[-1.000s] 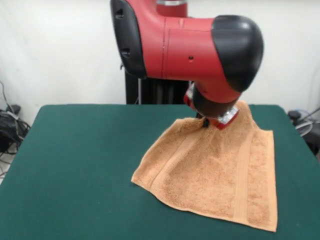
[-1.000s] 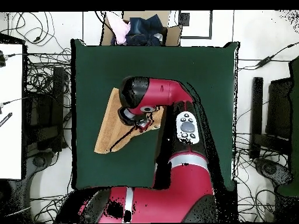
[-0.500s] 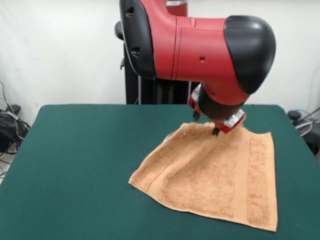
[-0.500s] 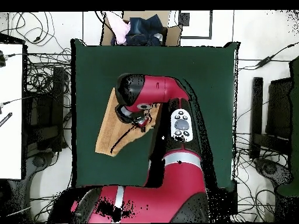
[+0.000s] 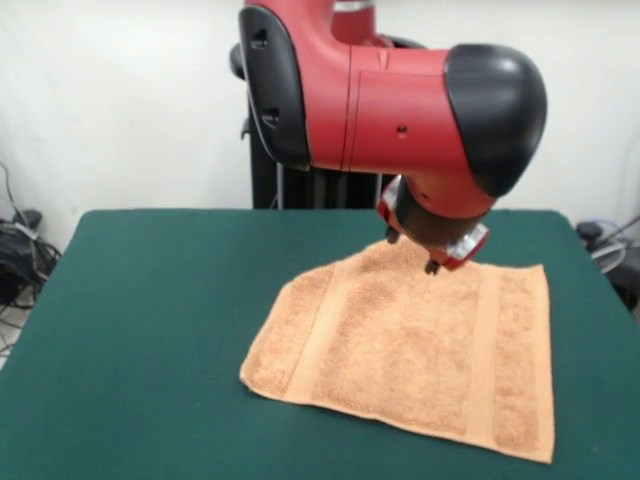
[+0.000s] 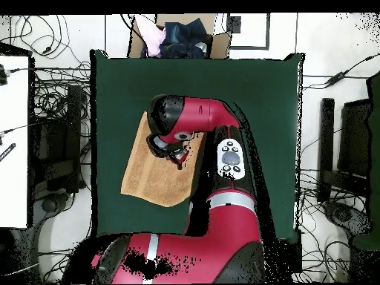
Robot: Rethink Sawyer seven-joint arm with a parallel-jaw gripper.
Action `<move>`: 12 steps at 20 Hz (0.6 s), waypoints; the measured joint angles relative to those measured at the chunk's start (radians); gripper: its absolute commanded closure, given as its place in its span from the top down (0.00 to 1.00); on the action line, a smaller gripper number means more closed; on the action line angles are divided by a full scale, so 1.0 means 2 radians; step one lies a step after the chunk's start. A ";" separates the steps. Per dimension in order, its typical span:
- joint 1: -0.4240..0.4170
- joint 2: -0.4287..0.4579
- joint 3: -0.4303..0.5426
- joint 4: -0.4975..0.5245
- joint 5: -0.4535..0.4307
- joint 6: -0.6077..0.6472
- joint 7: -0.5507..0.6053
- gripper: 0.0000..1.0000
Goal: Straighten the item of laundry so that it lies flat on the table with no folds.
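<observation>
While bare green counter [image 5: 150,300] fills the left, the towel [image 5: 410,350] lies spread and nearly flat right of centre. Above its far edge hangs the gripper [image 5: 430,255], open and empty. Spreading looks almost finished; next, check that far edge for folds.

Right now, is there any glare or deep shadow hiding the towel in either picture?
Front view: soft, even light, no glare; the towel shows its weave, with faint shadow under the gripper. Overhead view: the arm covers the towel's upper right part; the table looks uniformly dark.
</observation>
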 measured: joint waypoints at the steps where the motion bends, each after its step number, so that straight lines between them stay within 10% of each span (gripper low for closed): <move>1: 0.000 0.000 0.000 0.000 0.001 0.000 0.000 1.00; 12: 0.000 0.003 -0.001 0.000 0.011 -0.042 0.000 1.00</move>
